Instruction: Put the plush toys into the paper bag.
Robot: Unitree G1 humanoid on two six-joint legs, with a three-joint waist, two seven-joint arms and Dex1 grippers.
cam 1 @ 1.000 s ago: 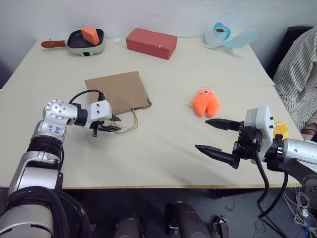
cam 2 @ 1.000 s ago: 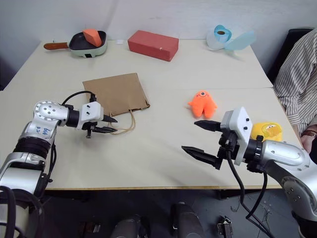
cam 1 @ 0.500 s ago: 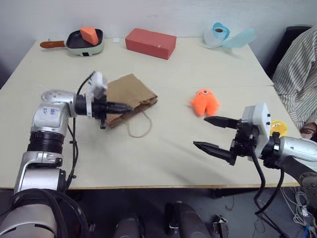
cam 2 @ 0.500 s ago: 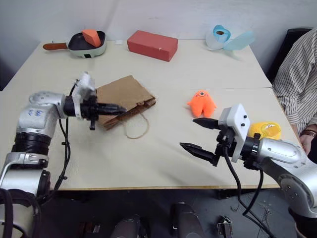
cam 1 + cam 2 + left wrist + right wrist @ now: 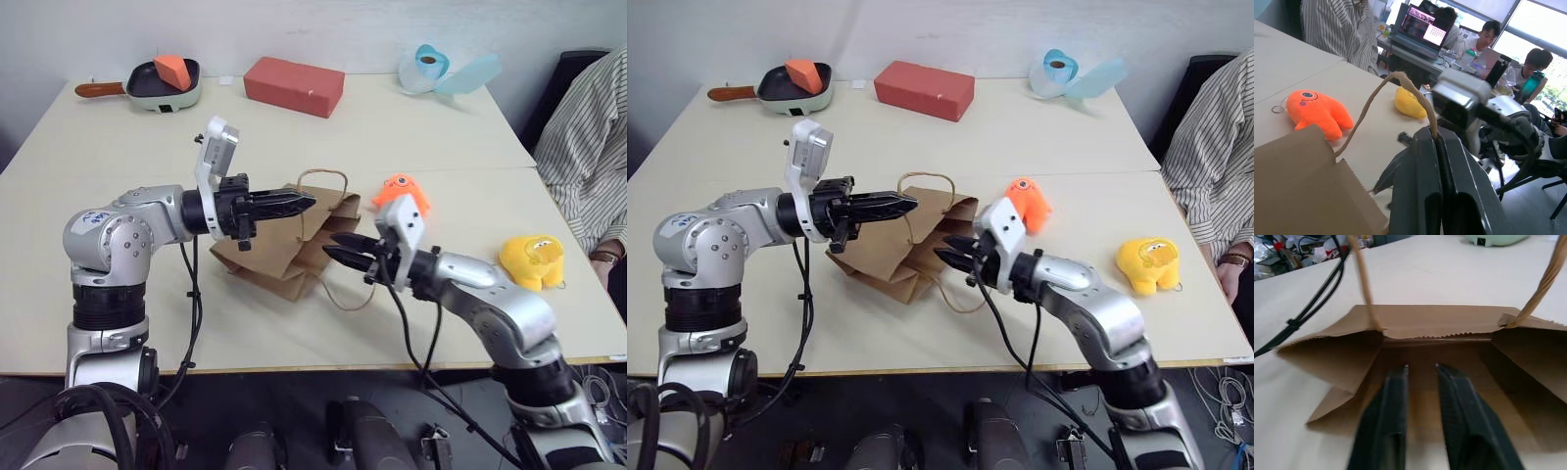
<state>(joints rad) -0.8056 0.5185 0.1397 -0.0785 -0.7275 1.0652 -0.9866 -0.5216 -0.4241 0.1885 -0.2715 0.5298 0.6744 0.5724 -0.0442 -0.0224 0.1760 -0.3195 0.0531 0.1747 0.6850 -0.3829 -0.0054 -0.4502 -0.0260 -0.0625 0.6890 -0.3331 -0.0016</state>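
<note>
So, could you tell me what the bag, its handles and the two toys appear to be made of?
The paper bag: matte brown kraft paper, judging by its creases and the serrated mouth edge. Its handle: twisted tan twine, probably paper cord. The orange toy and the yellow toy: soft plush fabric, with a fuzzy surface and rounded stuffed shapes.

The left gripper point(image 5: 312, 202) has raised the paper bag point(image 5: 284, 257) by its handle; the right gripper point(image 5: 336, 247) reached its mouth.
</note>
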